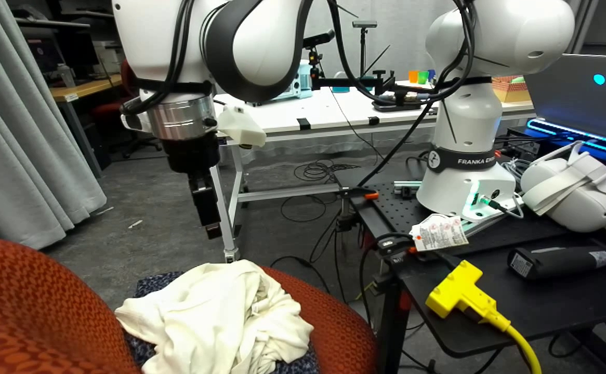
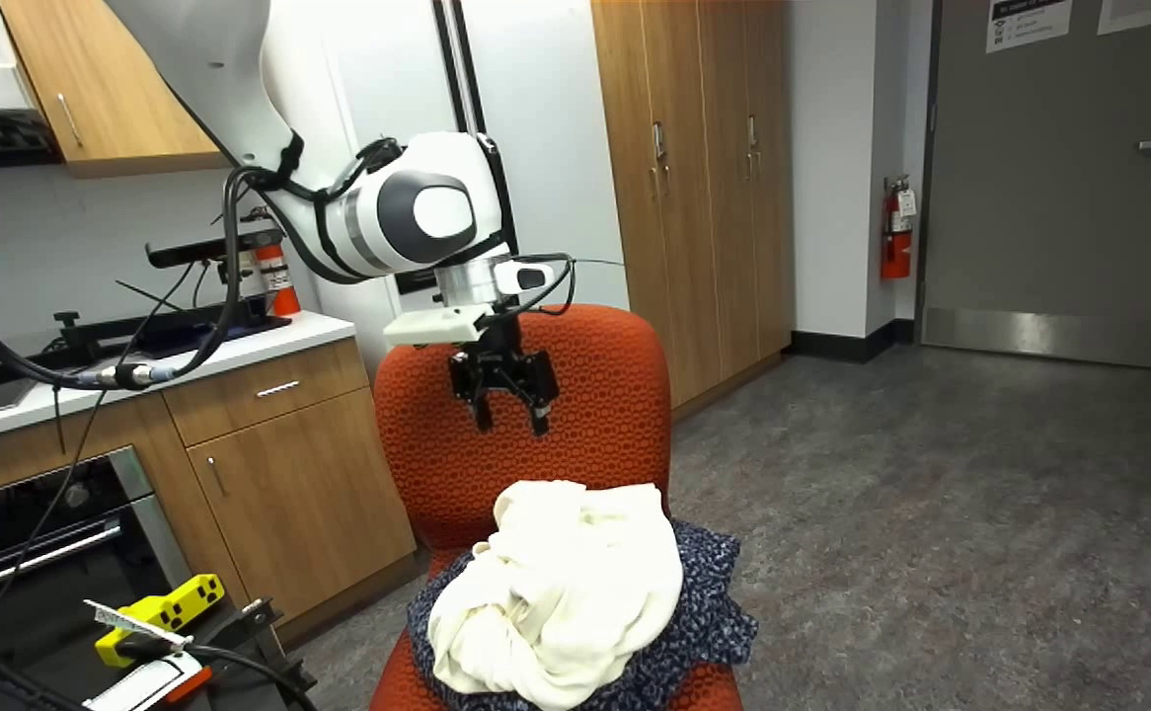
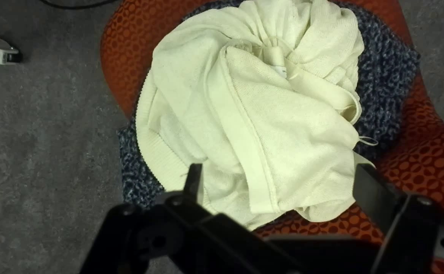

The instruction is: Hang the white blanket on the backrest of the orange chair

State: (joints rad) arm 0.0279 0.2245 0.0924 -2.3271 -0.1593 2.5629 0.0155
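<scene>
My pincer (image 2: 512, 426) hangs spread wide, holding nothing, above the white knit blanket (image 2: 566, 592) heaped on the speckled seat cover (image 2: 712, 583). The heap is roundish, without clear long axis; I judge it calls for a descent, then lifting toward the orange backrest (image 2: 600, 420).

My white arm (image 1: 264, 49) with charcoal trim (image 1: 222, 47)
On my feeds I see strapped black cables (image 2: 231, 242), a silver wrist ring (image 1: 181, 119), a black jointed pincer (image 2: 511, 423), a dark base band (image 1: 461, 159) lettered FRANKA.
</scene>
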